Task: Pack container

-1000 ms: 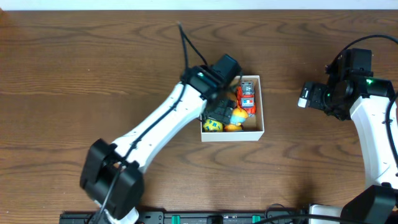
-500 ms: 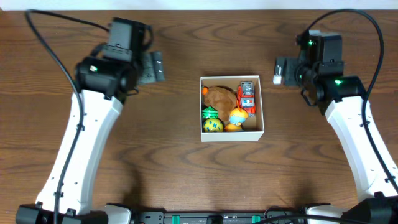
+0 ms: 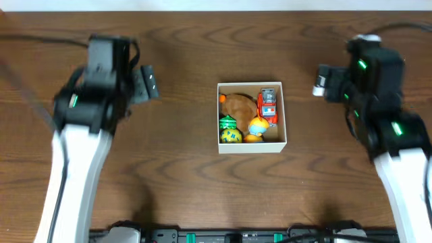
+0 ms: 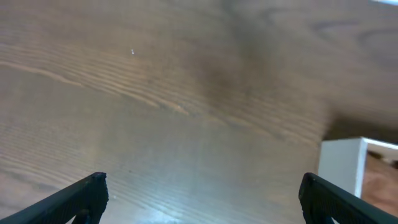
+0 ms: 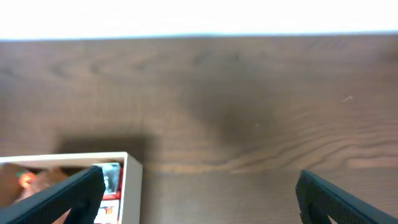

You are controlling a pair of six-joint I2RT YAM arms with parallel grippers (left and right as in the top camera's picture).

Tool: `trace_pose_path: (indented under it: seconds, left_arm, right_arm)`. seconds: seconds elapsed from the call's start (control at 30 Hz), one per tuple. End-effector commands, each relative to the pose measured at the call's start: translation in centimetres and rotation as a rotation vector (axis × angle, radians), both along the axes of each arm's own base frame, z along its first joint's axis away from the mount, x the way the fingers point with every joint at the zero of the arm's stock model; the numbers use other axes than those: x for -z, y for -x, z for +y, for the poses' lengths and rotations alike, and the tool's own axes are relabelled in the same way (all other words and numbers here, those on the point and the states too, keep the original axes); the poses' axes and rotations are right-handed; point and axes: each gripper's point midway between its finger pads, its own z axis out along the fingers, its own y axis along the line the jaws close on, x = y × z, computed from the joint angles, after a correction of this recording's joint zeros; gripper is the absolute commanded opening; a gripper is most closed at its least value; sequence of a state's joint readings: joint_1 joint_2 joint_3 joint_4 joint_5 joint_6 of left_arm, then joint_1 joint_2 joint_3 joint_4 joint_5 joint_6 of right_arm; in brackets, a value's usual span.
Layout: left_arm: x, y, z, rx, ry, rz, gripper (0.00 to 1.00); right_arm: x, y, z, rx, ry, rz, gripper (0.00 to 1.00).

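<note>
The container (image 3: pixel 252 147) stands in the middle of the overhead frame on the dark wooden surface (image 3: pixel 182 182). It is a small square box with white walls. Inside it lie several small toys close together: a brown plush (image 3: pixel 237 104) in the upper part, a red truck (image 3: pixel 268 106) along the right wall, a green toy (image 3: pixel 227 122) and a yellow one (image 3: pixel 231 136) at the left wall, and a round orange and blue toy (image 3: pixel 258 126) in the lower part.

The left hand (image 3: pixel 145 84) is in the upper left of the frame, well apart from the container, and it holds nothing. In its wrist view the two fingers are far from each other, so the hand is wide. A white corner of the container shows at the right edge there.

The right hand (image 3: pixel 322 81) is in the upper right, also apart from the box. Its fingers are spread wide too, with nothing between them.
</note>
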State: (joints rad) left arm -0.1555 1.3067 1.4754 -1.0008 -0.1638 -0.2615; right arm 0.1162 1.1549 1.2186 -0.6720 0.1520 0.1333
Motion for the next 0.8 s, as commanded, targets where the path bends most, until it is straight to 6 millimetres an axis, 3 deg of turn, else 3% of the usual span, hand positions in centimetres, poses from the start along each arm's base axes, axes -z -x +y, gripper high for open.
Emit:
trace_pose_path:
  seconds: [0.0,0.27,0.4,0.57,0.77]
  left_arm:
    - [-1.3,3.7,-0.1,0.03,0.008,-0.105,0.98]
    - [3.0,11.9,0.9,-0.012,0.103,-0.274,0.98]
    - [4.9,14.4,1.4,-0.052,0.163,-0.343,0.98]
    - [5.4,15.2,1.6,-0.051,0.173,-0.382,0.98]
    - [5.4,15.2,1.6,-0.051,0.172,-0.378,0.98]
  right_arm:
    - [-0.5,3.3,-1.0,0.046,-0.006,-0.059,0.99]
    - [4.0,11.4,-2.3,0.072,-0.009,-0.113,0.99]
    - [5.8,14.3,-2.7,0.091,-0.041,-0.129,0.99]
    - [5.2,15.3,-2.9,0.104,-0.066,-0.186,0.99]
    - [6.3,15.8,-2.8,0.097,-0.061,-0.134,0.99]
